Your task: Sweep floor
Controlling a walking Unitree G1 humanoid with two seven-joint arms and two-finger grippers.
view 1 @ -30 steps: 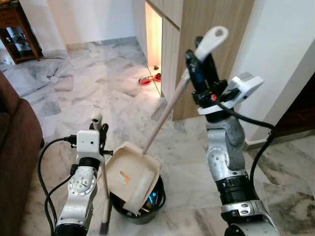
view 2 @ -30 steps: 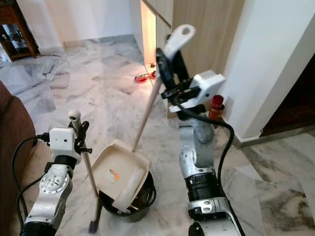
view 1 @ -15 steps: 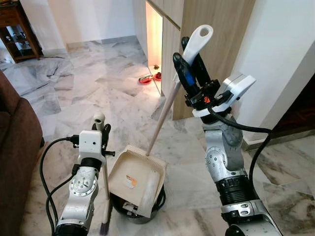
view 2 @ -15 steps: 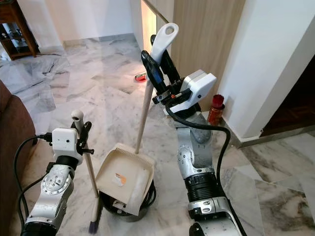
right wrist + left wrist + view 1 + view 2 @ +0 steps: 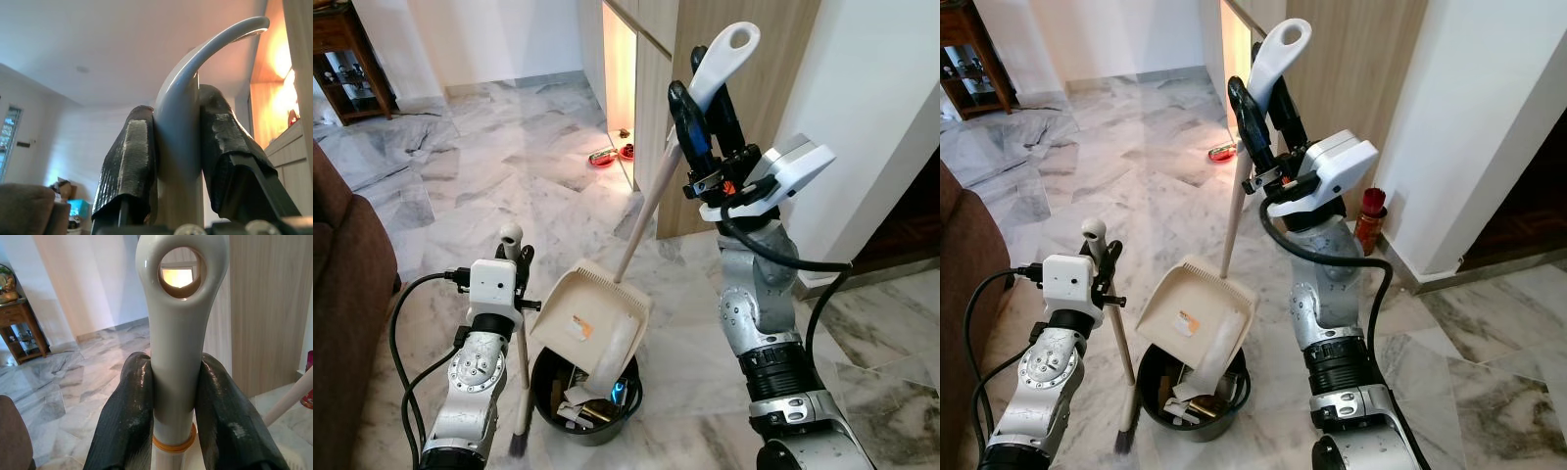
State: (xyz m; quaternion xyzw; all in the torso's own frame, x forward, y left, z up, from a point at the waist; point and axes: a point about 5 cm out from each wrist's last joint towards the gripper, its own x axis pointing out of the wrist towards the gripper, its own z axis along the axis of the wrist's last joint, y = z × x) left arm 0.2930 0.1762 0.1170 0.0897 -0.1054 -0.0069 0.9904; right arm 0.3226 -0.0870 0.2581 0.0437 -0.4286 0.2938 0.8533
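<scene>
Left eye view: the right gripper (image 5: 705, 103) clamps the dustpan (image 5: 591, 321) handle, pan tipped over the bin (image 5: 585, 403) near the robot. The left gripper (image 5: 514, 257) grips the broom (image 5: 521, 362), just left. Tilt steeper, hold centred, so litter drops inside.

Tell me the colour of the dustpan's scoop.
The dustpan scoop is cream-beige with a small orange-and-white sticker, clearest in the left eye view.

You're in a home: marble floor (image 5: 509, 186), brown sofa (image 5: 342, 274), wooden cabinet (image 5: 347, 64), lit wood-panel closet (image 5: 651, 98).
</scene>
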